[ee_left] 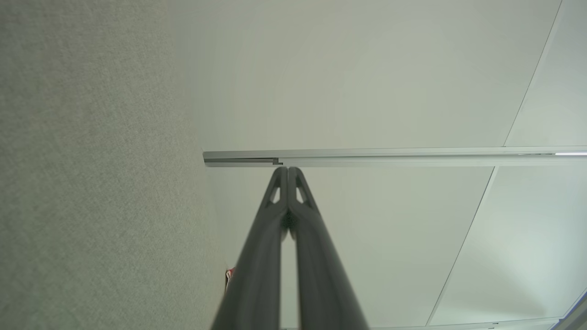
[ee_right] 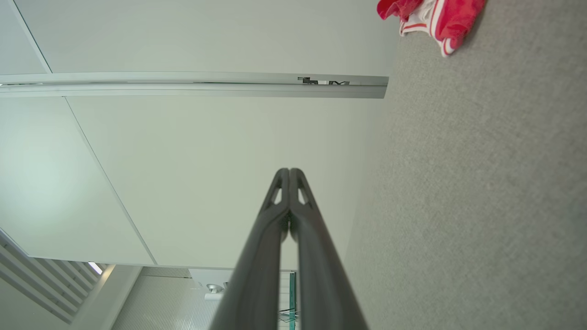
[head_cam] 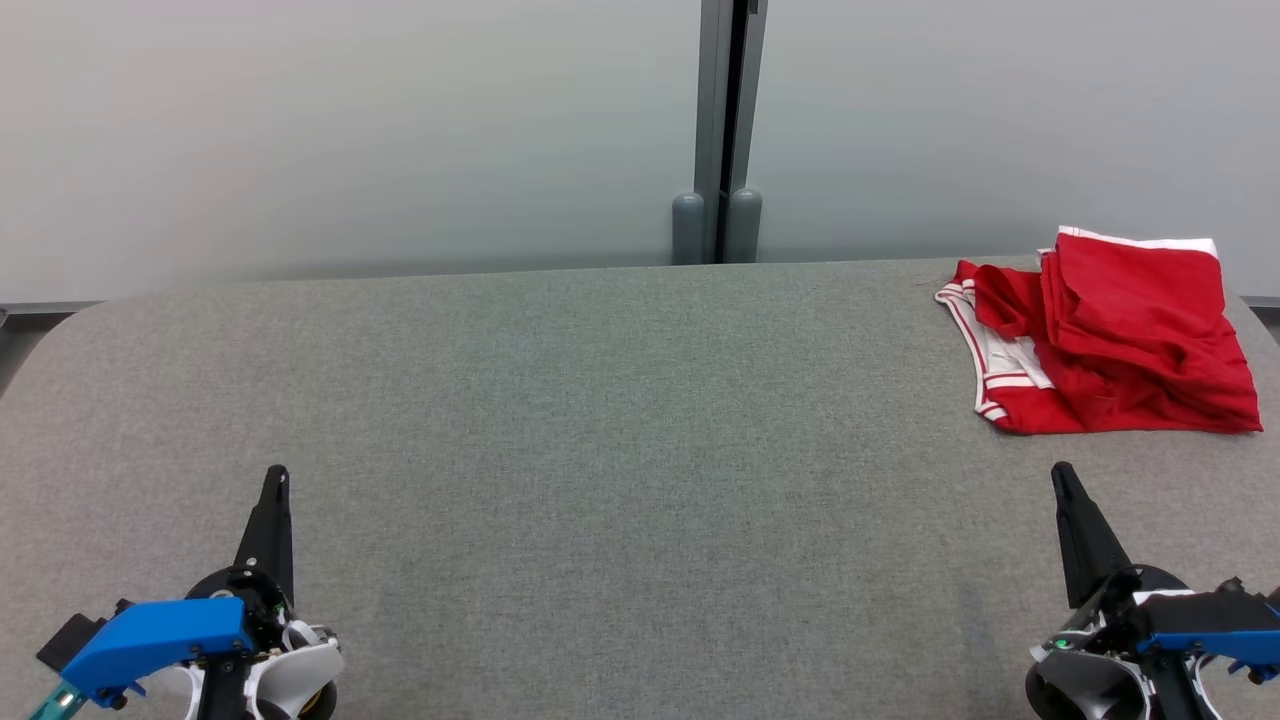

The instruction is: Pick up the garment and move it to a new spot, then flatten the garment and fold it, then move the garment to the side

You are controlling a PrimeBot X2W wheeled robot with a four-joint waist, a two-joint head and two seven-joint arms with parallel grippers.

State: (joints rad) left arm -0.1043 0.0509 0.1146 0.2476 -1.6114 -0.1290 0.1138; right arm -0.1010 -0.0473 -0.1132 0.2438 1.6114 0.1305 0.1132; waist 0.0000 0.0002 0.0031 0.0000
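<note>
Lying whole in head view, red garment [head_cam: 1110, 335]; in wrist views, left pincer [ee_left: 287, 172] and right pincer [ee_right: 290, 173] both pressed together.

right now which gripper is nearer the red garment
Right. The right gripper sits just short of the red garment; the left gripper is far off to its left.

Table top [head_cam: 620, 420]: grey woven cloth covering, matt and finely rough. Garment [head_cam: 1130, 330], far right: soft red cloth with a faint lustre and white cloth trim. Left gripper [head_cam: 277, 478] and right gripper [head_cam: 1063, 475]: dark, matt, plastic-looking. Far wall panels [head_cam: 350, 130]: smooth, pale, satin. Post [head_cam: 728, 120] between them: grey, metal-looking.
</note>
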